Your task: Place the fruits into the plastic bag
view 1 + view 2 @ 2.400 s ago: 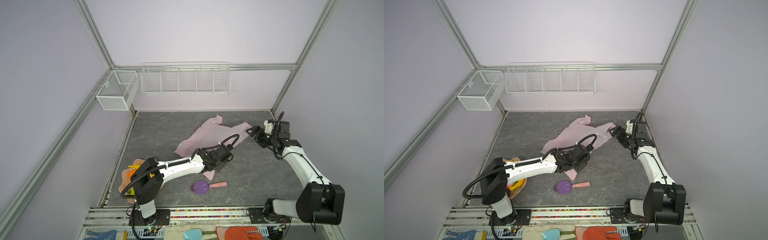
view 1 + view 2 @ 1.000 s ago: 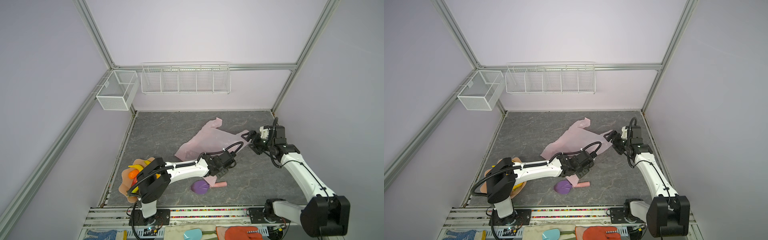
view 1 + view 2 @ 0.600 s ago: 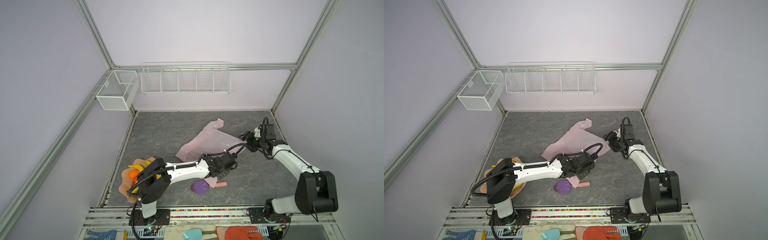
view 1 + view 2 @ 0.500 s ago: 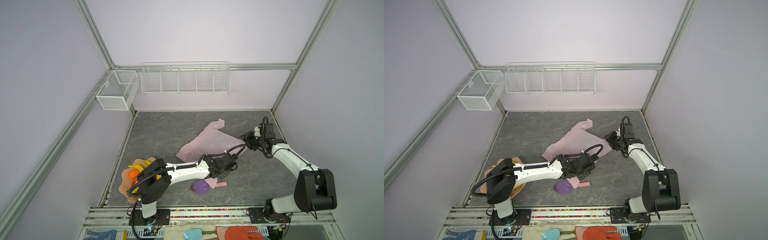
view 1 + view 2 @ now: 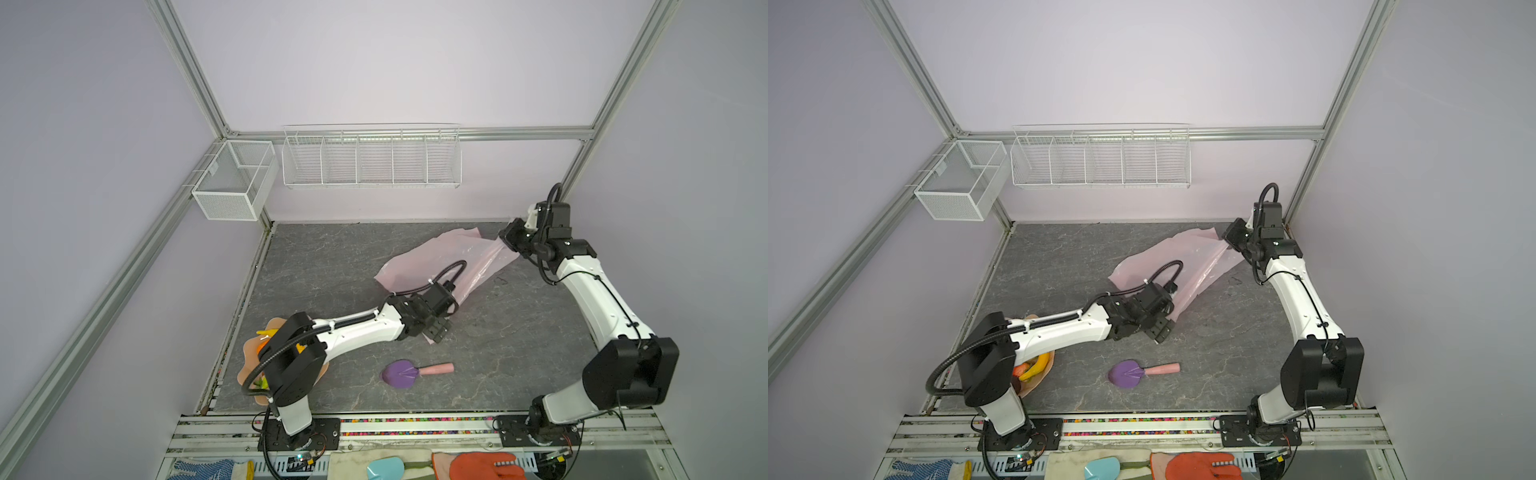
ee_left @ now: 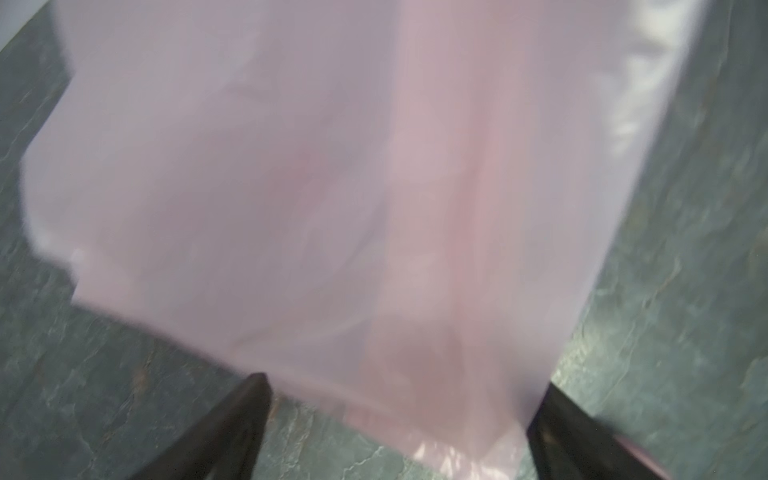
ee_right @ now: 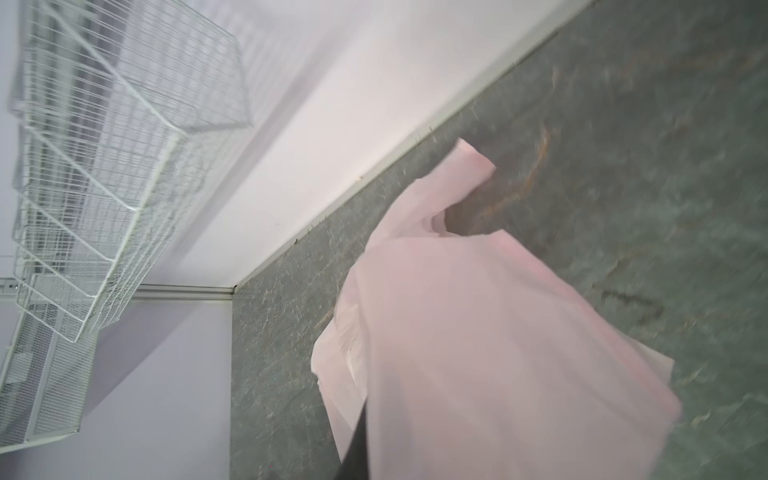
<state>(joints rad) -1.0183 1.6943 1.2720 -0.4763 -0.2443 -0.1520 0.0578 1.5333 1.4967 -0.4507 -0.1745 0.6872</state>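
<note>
The pale pink plastic bag [image 5: 440, 262] lies crumpled on the grey table, right of centre in both top views [image 5: 1175, 257]. My right gripper [image 5: 508, 241] is shut on its far right end and holds that end off the table. In the right wrist view the bag [image 7: 478, 332] drapes over one dark finger [image 7: 357, 449]. My left gripper [image 5: 437, 330] stands open at the bag's near corner. In the left wrist view the bag's edge [image 6: 332, 187] lies between the spread fingers [image 6: 232, 428]. The fruits, a yellow banana [image 5: 1038, 363] and an orange piece [image 5: 1020, 369], sit in the bowl, mostly hidden by the left arm.
The peach bowl [image 5: 245, 353] stands at the front left by the left arm's base. A purple scoop with a pink handle [image 5: 401, 372] lies near the front. White wire baskets [image 5: 370, 160] hang on the back wall and the left corner [image 5: 232, 183]. Gloves [image 5: 482, 467] lie beyond the front rail.
My left gripper has opened and let go of the bag's near corner. My right gripper has closed on the bag's far end and drawn it up toward the back right.
</note>
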